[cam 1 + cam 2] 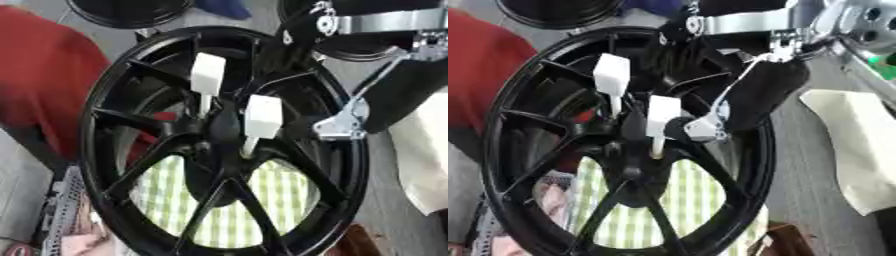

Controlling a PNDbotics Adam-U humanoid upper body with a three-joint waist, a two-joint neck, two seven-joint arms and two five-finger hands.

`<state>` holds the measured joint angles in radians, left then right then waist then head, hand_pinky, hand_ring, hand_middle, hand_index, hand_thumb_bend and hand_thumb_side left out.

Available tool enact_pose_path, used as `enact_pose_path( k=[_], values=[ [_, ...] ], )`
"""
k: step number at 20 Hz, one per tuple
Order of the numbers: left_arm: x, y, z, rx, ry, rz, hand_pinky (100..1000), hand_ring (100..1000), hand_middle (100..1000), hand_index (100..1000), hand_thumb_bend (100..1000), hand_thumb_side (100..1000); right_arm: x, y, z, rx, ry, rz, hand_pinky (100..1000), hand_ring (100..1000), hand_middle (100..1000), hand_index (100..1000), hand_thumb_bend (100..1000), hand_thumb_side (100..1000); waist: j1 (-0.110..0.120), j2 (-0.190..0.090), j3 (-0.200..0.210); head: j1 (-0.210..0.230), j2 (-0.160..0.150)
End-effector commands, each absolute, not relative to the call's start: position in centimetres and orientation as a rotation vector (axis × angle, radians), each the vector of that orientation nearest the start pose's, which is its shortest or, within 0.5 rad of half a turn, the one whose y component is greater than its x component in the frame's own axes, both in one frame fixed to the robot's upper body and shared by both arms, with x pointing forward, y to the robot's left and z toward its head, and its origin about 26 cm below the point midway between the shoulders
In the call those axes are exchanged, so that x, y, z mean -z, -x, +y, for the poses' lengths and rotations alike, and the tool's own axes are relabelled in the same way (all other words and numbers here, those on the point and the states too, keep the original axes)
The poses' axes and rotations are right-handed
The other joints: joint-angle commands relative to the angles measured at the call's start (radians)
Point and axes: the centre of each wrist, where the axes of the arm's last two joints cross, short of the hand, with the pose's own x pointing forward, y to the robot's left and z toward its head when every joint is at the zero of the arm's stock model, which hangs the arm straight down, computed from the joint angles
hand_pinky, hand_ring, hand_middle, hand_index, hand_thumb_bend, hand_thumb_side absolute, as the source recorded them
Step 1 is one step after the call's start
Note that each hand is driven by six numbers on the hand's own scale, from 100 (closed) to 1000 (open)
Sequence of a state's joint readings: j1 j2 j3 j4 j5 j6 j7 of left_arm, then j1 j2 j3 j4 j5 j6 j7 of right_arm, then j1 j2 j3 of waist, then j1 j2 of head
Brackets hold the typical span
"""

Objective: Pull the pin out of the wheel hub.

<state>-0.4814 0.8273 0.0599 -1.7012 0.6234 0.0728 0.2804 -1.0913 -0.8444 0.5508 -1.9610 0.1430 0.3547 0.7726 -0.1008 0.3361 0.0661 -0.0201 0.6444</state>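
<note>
A black spoked wheel hub [114, 85] lies face up and fills the middle of both views. Two white pins with blocky heads and thin shafts stick out of its centre: the upper pin [207, 75] and the lower pin [262, 117]. My right hand [765, 92] comes down from the upper right, black with silver parts, over the wheel's right side. A silver part of it [703, 128] sits right beside the lower pin [662, 117] in the right eye view; I cannot tell whether they touch. My left hand is out of sight.
Something red [44, 75] lies behind the wheel at the left. A green-and-white checked cloth [280, 192] shows through the lower spokes. A cream cloth [855, 150] lies at the right. Other black rims [131, 12] are at the back.
</note>
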Motion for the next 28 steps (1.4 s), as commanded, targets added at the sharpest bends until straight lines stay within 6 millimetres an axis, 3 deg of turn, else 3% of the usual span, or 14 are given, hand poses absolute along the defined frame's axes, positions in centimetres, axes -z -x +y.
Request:
enact_pose_path(
  k=[1, 16, 28],
  values=[
    [-29.0, -33.4, 37.2, 0.024, -0.24, -2.143, 792, 696, 567, 766, 287, 448, -37.2, -29.1, -16.2, -1.932, 0.501, -1.552, 755, 786, 773, 880, 393, 423, 0.006, -0.028, 0.002, -0.002, 0.009],
    [-29.0, -33.6, 36.9, 0.03, -0.219, -2.142, 793, 697, 568, 765, 285, 453, -35.5, -31.5, -15.9, -1.853, 0.516, -1.452, 743, 770, 756, 863, 399, 426, 0.001, -0.021, 0.017, 0.006, 0.046],
    [-29.0, -33.7, 36.8, 0.017, -0.212, -2.141, 795, 698, 569, 765, 280, 456, -34.6, -32.2, -15.9, -1.883, 0.471, -1.399, 739, 769, 751, 860, 429, 400, -0.003, -0.019, 0.021, 0.013, 0.074]
  ],
)
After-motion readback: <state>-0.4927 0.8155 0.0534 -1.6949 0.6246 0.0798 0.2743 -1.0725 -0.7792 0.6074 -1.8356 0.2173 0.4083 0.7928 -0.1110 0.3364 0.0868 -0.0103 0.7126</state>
